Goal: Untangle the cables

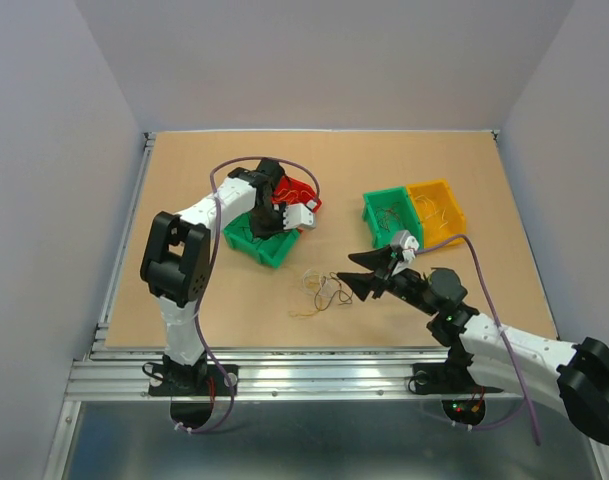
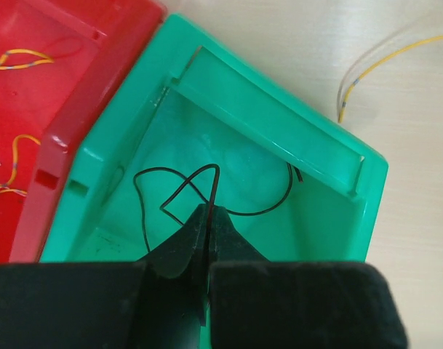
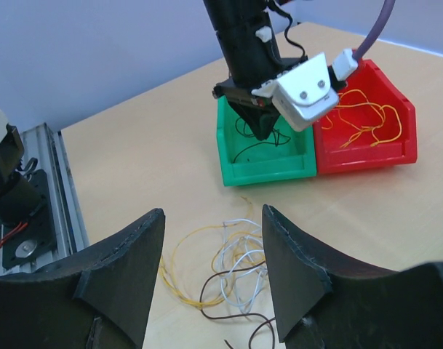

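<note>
The cables (image 1: 319, 290) lie as a loose tangle of yellow, whitish and dark wires (image 3: 228, 269) on the table, between the arms. My right gripper (image 3: 214, 214) hovers just above and to the right of them, open, nothing between its fingers; it also shows from above (image 1: 346, 270). My left gripper (image 2: 209, 209) reaches down into a green bin (image 2: 279, 123), jaws pressed together on a thin dark cable (image 2: 261, 212) that loops over the bin floor. The top view shows that gripper (image 1: 265, 226) over the same bin (image 1: 274, 250).
A red bin (image 2: 83, 94) with yellow-orange wires (image 2: 17, 58) touches the green one. A second green bin (image 1: 389, 212) and a yellow bin (image 1: 439, 212) stand at the right. A stray yellow wire (image 2: 396, 54) lies on the table beside the left bin.
</note>
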Controlling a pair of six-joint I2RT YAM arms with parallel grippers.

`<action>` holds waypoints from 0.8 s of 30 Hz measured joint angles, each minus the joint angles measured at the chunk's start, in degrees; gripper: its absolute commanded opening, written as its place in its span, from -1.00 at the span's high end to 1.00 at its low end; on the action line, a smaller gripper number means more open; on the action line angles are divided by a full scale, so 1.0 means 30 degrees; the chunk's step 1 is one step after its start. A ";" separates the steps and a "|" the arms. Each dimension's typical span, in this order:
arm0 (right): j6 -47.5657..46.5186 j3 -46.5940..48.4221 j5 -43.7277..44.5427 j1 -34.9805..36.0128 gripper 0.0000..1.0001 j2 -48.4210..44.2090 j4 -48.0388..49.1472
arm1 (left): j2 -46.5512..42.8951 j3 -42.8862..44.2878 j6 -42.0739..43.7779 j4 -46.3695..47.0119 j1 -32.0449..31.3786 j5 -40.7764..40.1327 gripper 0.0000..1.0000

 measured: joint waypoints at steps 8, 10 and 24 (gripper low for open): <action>0.0000 0.0000 0.0000 0.0000 -0.22 -0.0372 0.0000 | 0.0051 -0.0444 0.2659 0.0219 -0.0022 0.0627 0.89; 0.0000 0.0000 0.0000 0.0000 -0.22 -0.0372 0.0000 | 0.0051 -0.0707 0.3126 0.0299 -0.0058 0.0976 0.88; 0.0000 0.0000 0.0000 0.0000 -0.22 -0.0605 0.0000 | -0.0226 -0.2820 0.5268 0.2419 0.1603 0.4218 0.72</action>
